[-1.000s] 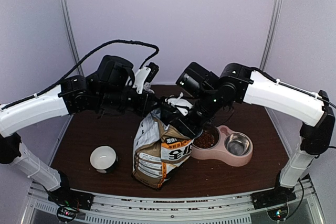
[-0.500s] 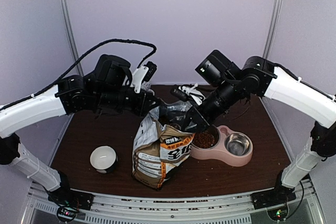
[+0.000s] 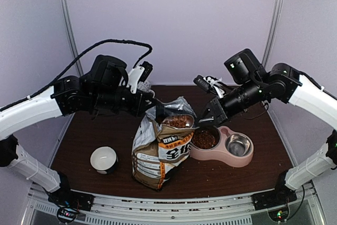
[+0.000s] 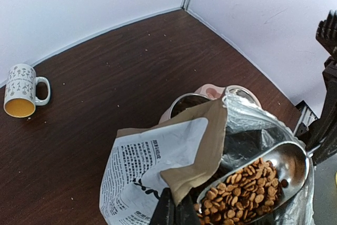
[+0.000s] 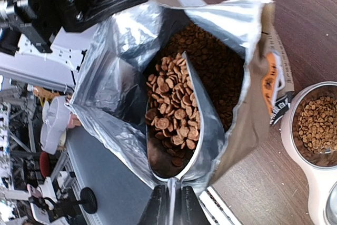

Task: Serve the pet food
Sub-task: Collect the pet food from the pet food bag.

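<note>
Top external view is showing the dark worktop (image 3: 95,135) carrying a printed bag (image 3: 158,162), which is standing open with the pet food (image 5: 174,114) filling its foil-lined inside. Just right of the bag, a pink double bowl (image 3: 210,157) is holding more pet food in the cup nearer the bag, while the farther cup is showing bare steel. Left of the bag, well apart, a white bowl (image 3: 103,159) is standing upright; its contents are hard to make out. The left pincer (image 4: 175,209) is pinching together on the bag's torn rim. The right pincer (image 5: 171,204) is clamping the handle of a steel scoop (image 4: 295,164), which is lying in the bag's mouth, heaped with small reddish-brown pellets. Its handle is mostly hiding between the fingers.
</note>
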